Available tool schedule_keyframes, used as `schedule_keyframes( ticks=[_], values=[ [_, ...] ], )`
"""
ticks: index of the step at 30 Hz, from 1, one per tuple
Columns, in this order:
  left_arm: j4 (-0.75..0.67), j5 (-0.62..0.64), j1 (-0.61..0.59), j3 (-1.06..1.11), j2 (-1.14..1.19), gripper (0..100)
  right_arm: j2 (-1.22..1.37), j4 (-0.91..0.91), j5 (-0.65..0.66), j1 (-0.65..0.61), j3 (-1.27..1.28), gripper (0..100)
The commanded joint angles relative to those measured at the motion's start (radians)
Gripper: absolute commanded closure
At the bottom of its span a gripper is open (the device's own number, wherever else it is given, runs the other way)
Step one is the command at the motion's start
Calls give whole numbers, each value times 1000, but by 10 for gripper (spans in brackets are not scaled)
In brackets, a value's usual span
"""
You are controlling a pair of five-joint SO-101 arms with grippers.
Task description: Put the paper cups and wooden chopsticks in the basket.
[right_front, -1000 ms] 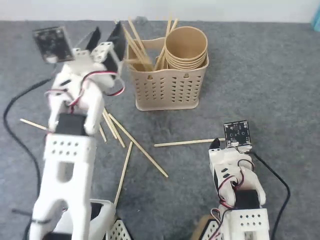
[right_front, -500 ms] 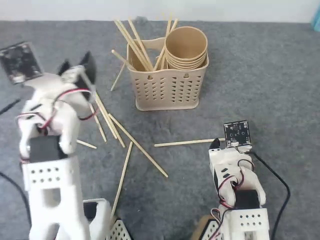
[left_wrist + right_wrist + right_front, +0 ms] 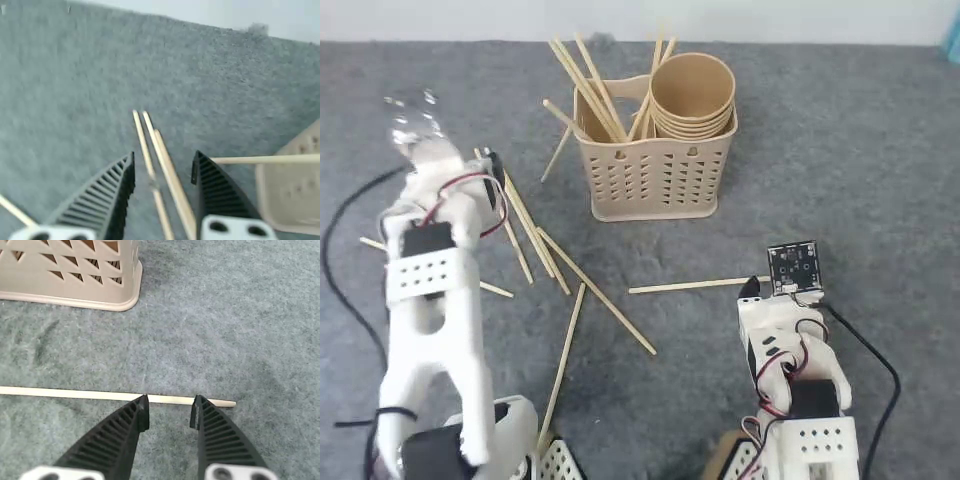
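Your left gripper is spread open and grips nothing; it hangs low over the grey carpet to the left of the basket, and a small bunch of loose chopsticks lies on the carpet in the gap between its two fingers. You cannot tell from the pictures whether the fingers touch the carpet. Just beyond that gripper, one leaning chopstick rests with its upper end against the basket's left wall.

Your right gripper is also open and empty. It sits in front of the basket and to its right, with its fingertips at a single chopstick that lies flat on the carpet, near that stick's right end. The stick runs crosswise in front of the tips, and whether they touch it is unclear.

In the basket you have a stack of paper cups standing upright in the right half, and several upright chopsticks tilted in the left half, their ends poking above the rim.

More wooden chopsticks lie scattered on the carpet between your left arm and the basket: a long diagonal one, another nearer to you, and a short one beside the left arm
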Motion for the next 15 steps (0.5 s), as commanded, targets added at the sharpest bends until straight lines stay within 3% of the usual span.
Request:
schedule_keyframes(
  ticks=[1,6,15],
  values=[
    [-287,-141,21,163,-9,827,-12,-22,11,5,21,847],
    [-539,-141,77,380,-81,825,-12,-25,11,5,21,847],
    [-568,-169,215,549,-295,825,-12,-27,12,5,21,847]
  ],
)
